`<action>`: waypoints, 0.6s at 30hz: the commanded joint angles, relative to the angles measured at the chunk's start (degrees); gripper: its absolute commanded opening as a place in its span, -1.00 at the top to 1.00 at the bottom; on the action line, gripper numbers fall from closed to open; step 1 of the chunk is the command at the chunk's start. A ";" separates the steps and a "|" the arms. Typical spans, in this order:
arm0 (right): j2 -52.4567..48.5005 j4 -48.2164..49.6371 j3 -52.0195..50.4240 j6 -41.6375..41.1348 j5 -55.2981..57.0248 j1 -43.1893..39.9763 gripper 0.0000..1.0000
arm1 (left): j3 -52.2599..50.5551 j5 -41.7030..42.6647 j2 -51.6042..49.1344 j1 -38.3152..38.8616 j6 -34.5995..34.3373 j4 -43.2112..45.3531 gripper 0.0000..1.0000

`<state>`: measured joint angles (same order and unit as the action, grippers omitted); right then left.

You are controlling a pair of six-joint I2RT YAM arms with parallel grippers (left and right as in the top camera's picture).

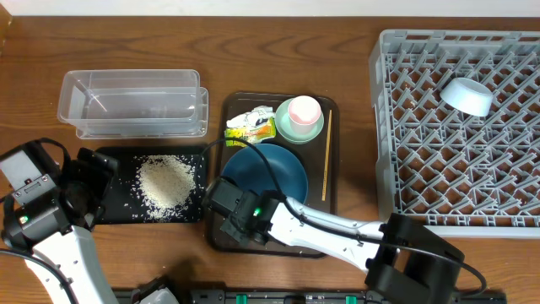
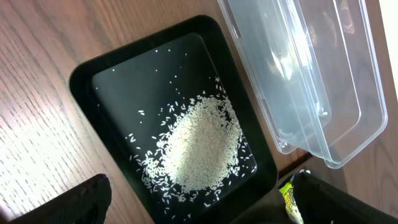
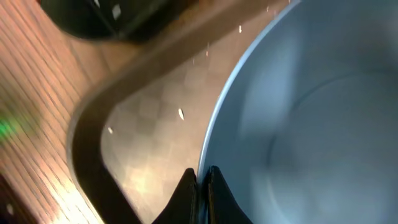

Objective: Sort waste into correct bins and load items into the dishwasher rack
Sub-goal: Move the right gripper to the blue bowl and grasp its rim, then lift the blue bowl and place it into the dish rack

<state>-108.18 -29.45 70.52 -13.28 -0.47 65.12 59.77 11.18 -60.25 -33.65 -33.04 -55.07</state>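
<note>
right pincer (image 3: 200,186): tips pinched onto rim of blue plate (image 3: 311,112), edge grip likely for lifting it off brown tray (image 3: 93,143)
left pincer (image 2: 199,202): wide apart, empty, above rice (image 2: 202,146) in black tray (image 2: 84,78)
blue plate: on brown tray, well apart from rack (image 1: 396,169)

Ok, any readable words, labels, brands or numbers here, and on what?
None legible.
The crumpled white wrapper with yellow-green print on the dark brown serving tray: printing too small and blurred to read.
The clear plastic tub, shallow black tray, grey plastic rack and large round blue plate show no text.
</note>
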 commanded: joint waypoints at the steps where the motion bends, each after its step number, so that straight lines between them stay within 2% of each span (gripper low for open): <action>1: 0.46 0.94 1.36 -3.48 -5.62 0.13 0.98 | 1.11 -0.74 0.00 -0.20 -0.09 0.09 -0.91; 5: 3.80 -0.57 4.04 -3.93 -6.34 -1.18 0.98 | 1.11 -0.76 0.00 -0.20 -0.09 0.09 -0.91; 11: 15.13 -6.16 8.09 -4.13 -5.99 -7.87 0.98 | 1.11 -0.76 0.00 -0.20 -0.09 0.07 -0.91; 15: 25.31 -10.38 8.28 -4.04 -6.91 -19.47 0.98 | 1.11 -0.74 0.00 -0.20 -0.09 0.09 -0.91; 18: 32.06 -13.16 8.28 -3.41 -11.61 -30.84 0.98 | 1.11 -0.76 0.00 -0.20 -0.09 0.07 -0.91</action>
<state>-81.73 -41.10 77.84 -16.58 -8.58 42.41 59.77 11.18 -60.25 -33.65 -33.04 -55.07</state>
